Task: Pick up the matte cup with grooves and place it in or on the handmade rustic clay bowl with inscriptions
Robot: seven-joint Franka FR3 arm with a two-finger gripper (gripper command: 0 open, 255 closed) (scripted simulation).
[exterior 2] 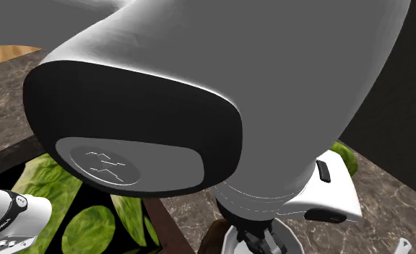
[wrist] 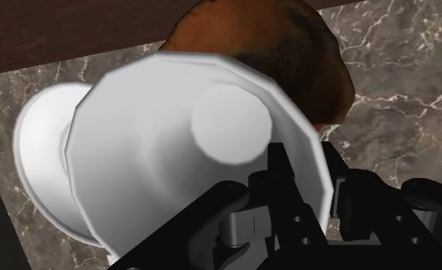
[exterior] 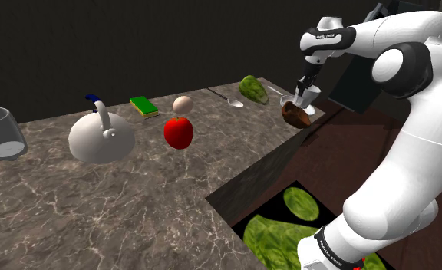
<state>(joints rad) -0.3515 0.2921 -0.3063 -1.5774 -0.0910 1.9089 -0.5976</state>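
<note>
Cup (wrist: pixel 158 153), plain white with a faceted wall, is pinched in the gripper (wrist: pixel 319 184): one black finger lies inside the rim and the other outside, clamped on the wall between them. In the wrist view the open mouth faces the hand and the round flat floor shows deep inside. The long axis therefore runs roughly along the fingers, leaning a little off them. In the shoulder view the cup hangs under the hand, mouth up and narrower end down, near upright. It is at the far corner of the counter (exterior: pixel 135 199), at the shoulder view's right, just above and beside the brown clay bowl (exterior: pixel 291 114). Whether its base touches anything I cannot tell. The bowl's rough reddish-brown body shows past the cup's rim in the wrist view. A pale rounded shape (wrist: pixel 39 153) lies behind the cup; it may be a separate dish or part of the cup itself.

The counter is brown stone veined with white, with a dark brown edge. On it, well apart from the cup, are a white kettle (exterior: pixel 100 139), a red apple (exterior: pixel 178 133), an egg (exterior: pixel 183 104), a green sponge (exterior: pixel 143 107), a spoon (exterior: pixel 229 99), a leafy green lump (exterior: pixel 252 90) and a clear glass (exterior: pixel 1 132). Behind stands a dark wall (exterior: pixel 135 38). The stand (exterior: pixel 277 234) has a top patterned with green leaves on black, and beside it lies a brown floor (exterior: pixel 342 153)
</note>
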